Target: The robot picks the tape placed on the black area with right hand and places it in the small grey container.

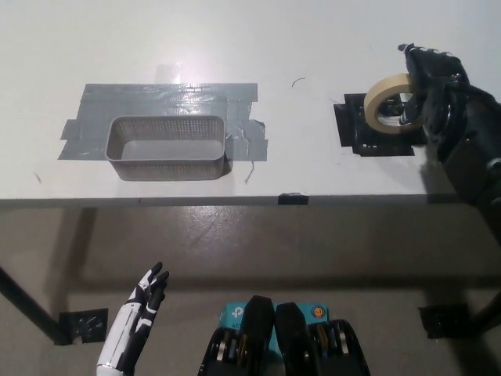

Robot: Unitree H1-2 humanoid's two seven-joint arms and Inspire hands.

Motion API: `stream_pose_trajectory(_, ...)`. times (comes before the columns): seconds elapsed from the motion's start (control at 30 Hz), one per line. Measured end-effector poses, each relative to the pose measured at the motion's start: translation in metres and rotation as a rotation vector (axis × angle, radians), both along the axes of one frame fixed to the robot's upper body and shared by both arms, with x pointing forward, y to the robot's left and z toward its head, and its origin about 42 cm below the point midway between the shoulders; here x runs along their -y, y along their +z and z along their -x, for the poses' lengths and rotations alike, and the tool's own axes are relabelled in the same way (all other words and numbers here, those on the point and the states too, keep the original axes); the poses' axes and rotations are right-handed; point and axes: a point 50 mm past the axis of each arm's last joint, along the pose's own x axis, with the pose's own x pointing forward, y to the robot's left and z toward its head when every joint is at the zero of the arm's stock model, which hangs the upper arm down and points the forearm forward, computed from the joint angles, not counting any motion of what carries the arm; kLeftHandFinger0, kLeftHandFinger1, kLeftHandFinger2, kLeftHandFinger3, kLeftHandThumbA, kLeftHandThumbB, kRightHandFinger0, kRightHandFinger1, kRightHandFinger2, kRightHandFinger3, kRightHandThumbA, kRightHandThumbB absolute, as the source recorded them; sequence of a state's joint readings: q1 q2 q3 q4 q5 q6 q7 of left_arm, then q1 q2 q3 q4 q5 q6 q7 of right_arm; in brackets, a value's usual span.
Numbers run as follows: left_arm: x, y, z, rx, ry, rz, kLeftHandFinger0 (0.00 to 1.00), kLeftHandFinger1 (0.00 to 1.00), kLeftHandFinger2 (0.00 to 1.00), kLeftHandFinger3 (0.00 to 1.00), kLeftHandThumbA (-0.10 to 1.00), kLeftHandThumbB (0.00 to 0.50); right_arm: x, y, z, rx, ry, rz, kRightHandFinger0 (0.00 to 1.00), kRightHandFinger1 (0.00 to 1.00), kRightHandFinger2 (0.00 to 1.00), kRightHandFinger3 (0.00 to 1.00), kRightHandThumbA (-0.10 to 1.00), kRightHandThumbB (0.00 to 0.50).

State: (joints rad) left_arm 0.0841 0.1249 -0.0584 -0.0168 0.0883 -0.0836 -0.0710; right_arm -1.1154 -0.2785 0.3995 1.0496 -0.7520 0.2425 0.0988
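Tape [389, 104] tilted over the black area [376, 135], gripped only at its far edge by the right hand [435, 86]; may slip before reaching the grey container [167, 147].

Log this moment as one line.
right hand: at tape, not yet gripping | tape: over black area | grey container: empty | left hand: idle, low

Beige tape [385, 102], grey, seemingly meshed container [167, 147].
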Motion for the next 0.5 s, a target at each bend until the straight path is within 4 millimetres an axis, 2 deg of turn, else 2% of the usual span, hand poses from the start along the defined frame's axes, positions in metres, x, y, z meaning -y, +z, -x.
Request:
stream_pose_trajectory(0.03,0.000,0.000,0.000,-0.001,0.000,0.000,1.00,1.00,1.00,1.00,0.96,0.170,0.000,-0.003,0.000,0.006,0.000,0.001,0.01,0.03,0.21,0.33,-0.08,0.260)
stream_pose_trajectory(0.07,0.000,0.000,0.000,-0.002,0.000,0.000,1.00,1.00,1.00,1.00,0.96,0.169,-0.001,-0.006,0.001,0.013,0.001,0.002,0.00,0.01,0.22,0.29,-0.10,0.231)
stream_pose_trajectory(0.1,0.000,0.000,0.000,-0.002,0.000,0.000,1.00,1.00,1.00,1.00,0.96,0.169,-0.001,-0.009,0.001,0.019,0.001,0.003,0.00,0.10,0.37,0.37,-0.10,0.220)
stream_pose_trajectory(0.13,0.000,0.000,0.000,-0.002,0.001,0.000,1.00,1.00,1.00,1.00,0.97,0.169,-0.002,-0.015,0.003,0.025,0.002,0.003,0.00,0.26,0.62,0.54,-0.10,0.191)
stream_pose_trajectory(0.17,0.000,0.000,0.000,-0.003,0.001,-0.001,1.00,1.00,1.00,1.00,0.97,0.169,-0.002,-0.019,0.004,0.036,0.003,0.002,0.00,0.36,0.75,0.69,-0.10,0.174)
stream_pose_trajectory(0.2,0.000,0.000,0.000,-0.003,0.001,-0.001,1.00,1.00,1.00,1.00,0.97,0.170,-0.003,-0.020,0.004,0.051,0.004,0.002,0.00,0.41,0.80,0.82,-0.10,0.162)
stream_pose_trajectory(0.23,0.000,0.000,0.000,-0.003,0.001,-0.001,1.00,1.00,1.00,1.00,0.97,0.172,-0.003,-0.022,0.005,0.066,0.005,0.000,0.00,0.42,0.81,0.86,-0.10,0.154)
stream_pose_trajectory(0.27,0.000,0.000,0.000,-0.003,0.001,0.000,1.00,1.00,1.00,1.00,0.97,0.173,-0.004,-0.024,0.006,0.080,0.008,-0.002,0.00,0.42,0.78,0.85,-0.10,0.164)
stream_pose_trajectory(0.5,0.000,0.000,0.000,-0.005,0.001,-0.001,1.00,1.00,1.00,1.00,0.96,0.177,-0.008,-0.035,0.010,0.175,0.040,-0.024,0.01,0.43,0.80,0.87,-0.10,0.158)
